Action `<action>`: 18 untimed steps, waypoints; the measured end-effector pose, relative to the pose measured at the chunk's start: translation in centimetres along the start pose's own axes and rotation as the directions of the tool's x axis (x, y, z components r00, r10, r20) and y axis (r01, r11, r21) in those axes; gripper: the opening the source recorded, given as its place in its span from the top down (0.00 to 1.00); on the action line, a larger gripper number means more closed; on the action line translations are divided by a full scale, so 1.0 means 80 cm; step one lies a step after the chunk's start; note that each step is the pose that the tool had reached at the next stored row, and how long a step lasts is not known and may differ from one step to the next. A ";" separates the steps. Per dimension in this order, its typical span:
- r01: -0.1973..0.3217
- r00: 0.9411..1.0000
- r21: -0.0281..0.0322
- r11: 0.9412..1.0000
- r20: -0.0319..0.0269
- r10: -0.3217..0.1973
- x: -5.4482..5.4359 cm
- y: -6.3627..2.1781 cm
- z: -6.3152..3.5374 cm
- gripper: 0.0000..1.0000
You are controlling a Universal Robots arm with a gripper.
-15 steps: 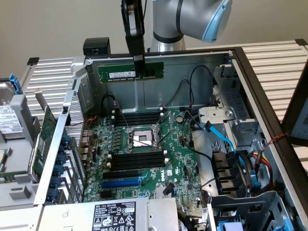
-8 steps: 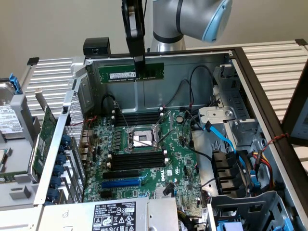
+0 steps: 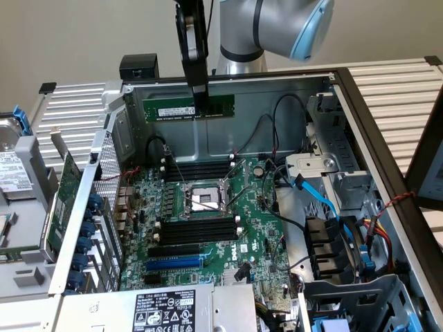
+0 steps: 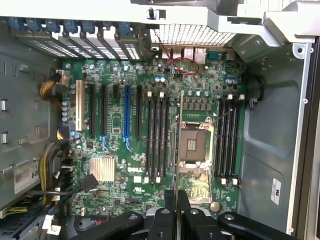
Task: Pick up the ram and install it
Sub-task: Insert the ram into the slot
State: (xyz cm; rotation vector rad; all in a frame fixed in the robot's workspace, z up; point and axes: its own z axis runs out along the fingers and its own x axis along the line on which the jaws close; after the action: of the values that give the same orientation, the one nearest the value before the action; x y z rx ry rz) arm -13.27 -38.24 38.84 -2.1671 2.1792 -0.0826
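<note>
Gripper (image 3: 200, 105) clenched on the ram (image 3: 169, 108), high above the motherboard (image 3: 257, 243): carry stage, I'd say; seating demands squaring it over a memory slot (image 3: 201, 229).

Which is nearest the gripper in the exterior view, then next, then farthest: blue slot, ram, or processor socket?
1. ram: gripped by the gripper, up high.
2. processor socket: below it, in the middle.
3. blue slot: lower in the picture.

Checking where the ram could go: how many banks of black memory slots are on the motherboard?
2. The far bank lies beyond the CPU socket in the exterior view; the near bank lies just this side of it. None looks hidden.
</note>
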 end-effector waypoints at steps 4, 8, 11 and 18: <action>0.002 1.000 0.000 1.000 -0.020 -0.002 -0.005 0.000 0.005 0.86; 0.003 0.999 0.000 1.000 -0.033 -0.003 -0.007 0.001 0.011 0.86; 0.002 1.000 0.000 1.000 -0.026 -0.002 -0.007 0.001 0.016 0.86; 0.001 1.000 0.000 1.000 -0.011 -0.001 -0.007 0.001 0.030 0.86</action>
State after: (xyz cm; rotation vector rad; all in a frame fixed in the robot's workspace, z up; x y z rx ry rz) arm -13.12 -37.69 36.45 -2.1726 2.1842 -0.0941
